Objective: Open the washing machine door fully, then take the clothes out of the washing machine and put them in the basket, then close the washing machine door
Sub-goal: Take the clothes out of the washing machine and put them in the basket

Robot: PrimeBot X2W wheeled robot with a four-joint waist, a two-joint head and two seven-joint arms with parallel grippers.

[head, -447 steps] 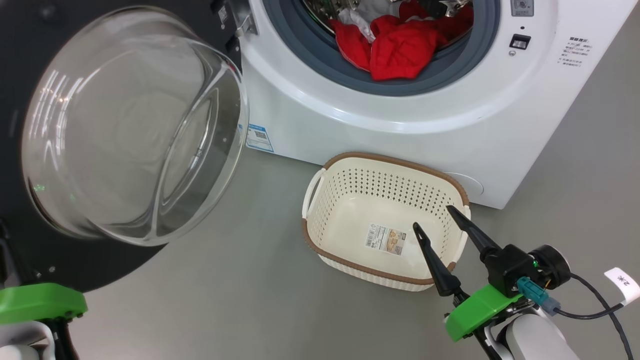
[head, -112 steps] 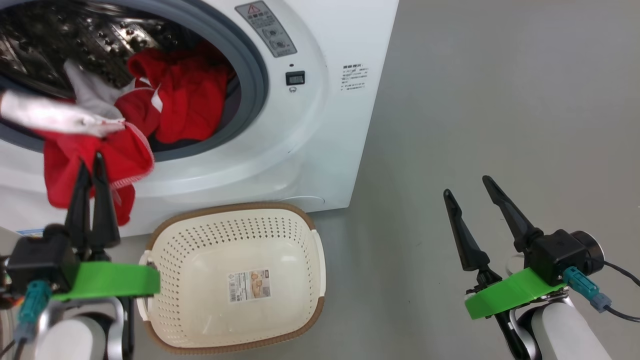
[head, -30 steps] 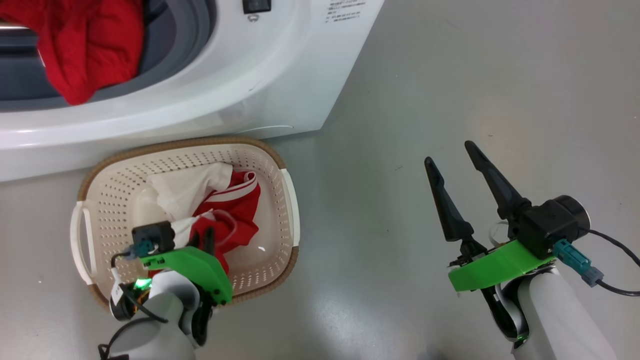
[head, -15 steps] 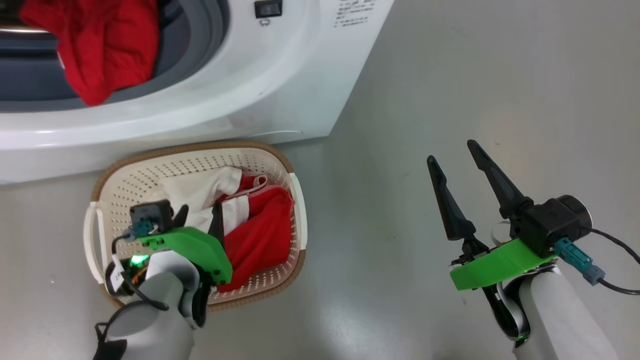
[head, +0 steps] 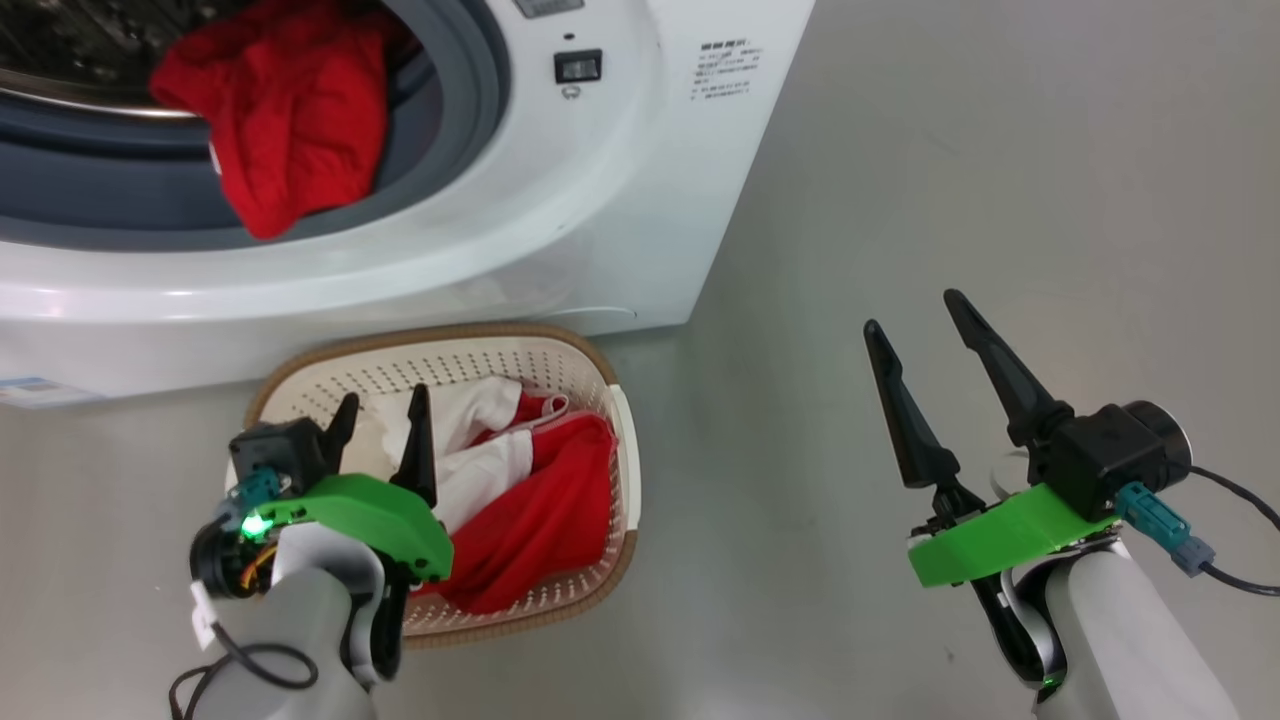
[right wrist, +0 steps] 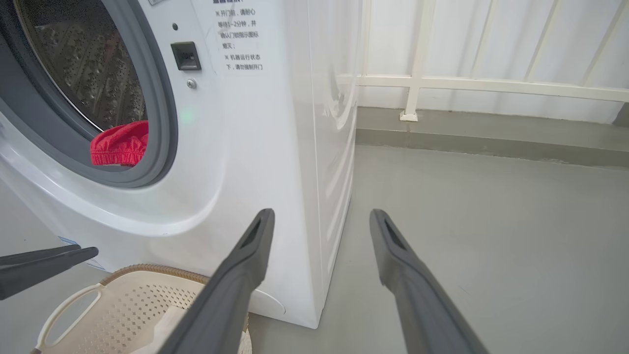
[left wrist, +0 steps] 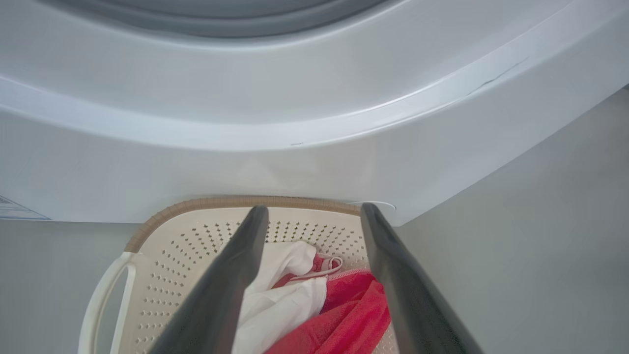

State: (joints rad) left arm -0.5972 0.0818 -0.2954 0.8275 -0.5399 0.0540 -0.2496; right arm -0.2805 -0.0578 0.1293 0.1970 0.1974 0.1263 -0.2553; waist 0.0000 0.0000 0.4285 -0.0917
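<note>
- At seven o'clock, red-and-white clothes [head: 540, 500] are heaped in the cream basket [head: 430, 335].
- Left gripper [head: 385, 395] and right gripper [head: 910, 310] are held spread, empty.
- Grey floor [head: 1000, 150] is seen beneath.

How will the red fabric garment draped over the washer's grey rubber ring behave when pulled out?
The red fabric garment lies in soft folds, so it is probably floppy and will sag from a pinch. Thin-looking cloth, so likely light. Draped over the grey rubber ring, it may drag there.
</note>
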